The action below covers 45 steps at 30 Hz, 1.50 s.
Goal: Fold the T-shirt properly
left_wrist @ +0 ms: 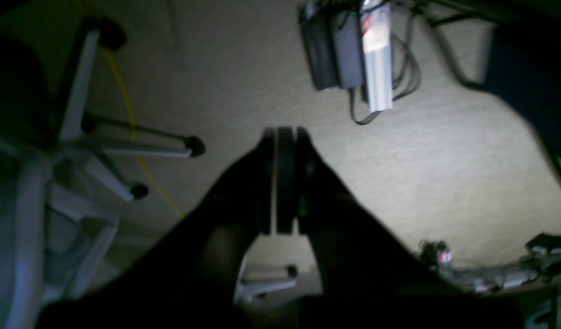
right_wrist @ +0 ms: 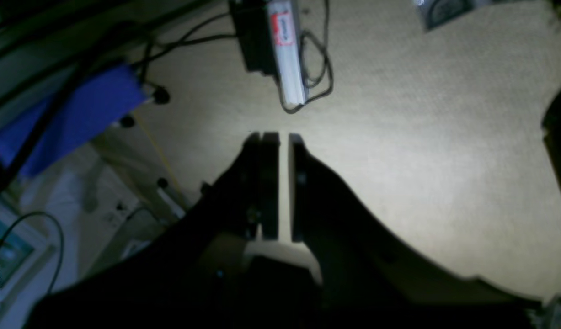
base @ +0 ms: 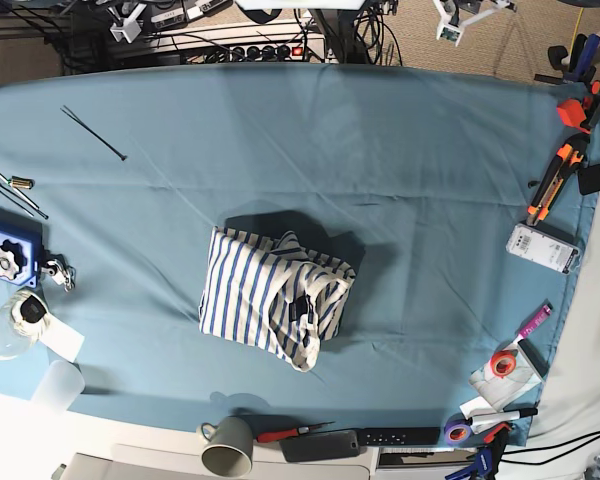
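Note:
The T-shirt (base: 270, 295), white with blue stripes, lies folded into a rough rectangle near the middle of the teal-covered table (base: 430, 150), with a loose flap bunched at its lower right. Parts of both arms appear at the top edge of the base view. In the left wrist view my left gripper (left_wrist: 285, 132) is shut with nothing in it and hangs over beige carpet. My right gripper (right_wrist: 284, 135) also hangs over carpet, its fingers almost together with only a thin slit between them, and it holds nothing. The shirt is in neither wrist view.
A grey mug (base: 228, 445), a dark phone (base: 320, 445) and pens line the table's front edge. Orange-handled tools (base: 565, 170) and tape rolls (base: 502, 363) sit along the right edge, a blue device (base: 5, 255) at the left. On the floor are power bricks (left_wrist: 349, 50) and a chair base (left_wrist: 102, 146).

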### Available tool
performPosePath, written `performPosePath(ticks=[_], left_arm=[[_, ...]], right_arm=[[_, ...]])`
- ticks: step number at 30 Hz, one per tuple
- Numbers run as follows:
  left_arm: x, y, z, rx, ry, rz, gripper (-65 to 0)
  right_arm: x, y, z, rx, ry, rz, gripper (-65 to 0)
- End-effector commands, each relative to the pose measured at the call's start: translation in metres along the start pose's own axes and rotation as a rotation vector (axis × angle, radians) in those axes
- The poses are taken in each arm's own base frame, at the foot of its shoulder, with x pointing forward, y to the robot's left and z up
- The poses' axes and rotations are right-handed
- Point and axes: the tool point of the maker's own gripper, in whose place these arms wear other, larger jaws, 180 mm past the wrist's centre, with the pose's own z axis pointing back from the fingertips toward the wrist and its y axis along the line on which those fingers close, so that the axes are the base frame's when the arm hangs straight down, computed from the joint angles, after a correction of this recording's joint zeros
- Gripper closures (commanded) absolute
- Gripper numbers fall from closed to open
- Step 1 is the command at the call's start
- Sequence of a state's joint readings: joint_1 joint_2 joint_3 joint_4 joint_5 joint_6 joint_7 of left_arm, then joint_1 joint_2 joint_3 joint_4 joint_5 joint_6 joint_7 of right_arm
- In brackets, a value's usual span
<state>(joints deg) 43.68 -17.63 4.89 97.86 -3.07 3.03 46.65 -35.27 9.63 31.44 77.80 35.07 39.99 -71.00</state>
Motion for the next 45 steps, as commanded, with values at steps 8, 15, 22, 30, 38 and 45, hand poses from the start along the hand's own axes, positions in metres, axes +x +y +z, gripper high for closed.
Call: performPosePath(ticks=[8,15,22,30,38,45], left_arm=[[-0.030,0.003,-0.061,-0.063,0.138,0.071,0.0],[-0.016,-0.017,-0.095,-0.091,0.068,0.143,0.0],[-0.011,-0.041,-0.119,-0.121,0.046,0.199,0.0],[-0.023,-0.046,-0.133,-0.137,0.104,0.207,0.0],[-0.031,-0.037,-0.132,-0.116,0.152,0.208,0.0],[-0.033,-0.034,-0.132,-0.099,0.156,0.162,0.0]], right_arm=[[0.019,-0.046,-0.011,-0.061,0.017,-0.009,-4.0],[0.016,-0.050,-0.047,-0.107,0.092,0.169,-4.0],[0.049,-0.039,-0.083,-0.176,-0.063,0.342,-4.0],[0.060,-0.039,-0.114,-0.332,-0.192,0.358,-4.0],[0.067,-0.021,-0.132,-0.357,-0.219,0.344,-4.0],[0.067,-0.024,-0.130,-0.362,-0.218,0.345,-4.0]])
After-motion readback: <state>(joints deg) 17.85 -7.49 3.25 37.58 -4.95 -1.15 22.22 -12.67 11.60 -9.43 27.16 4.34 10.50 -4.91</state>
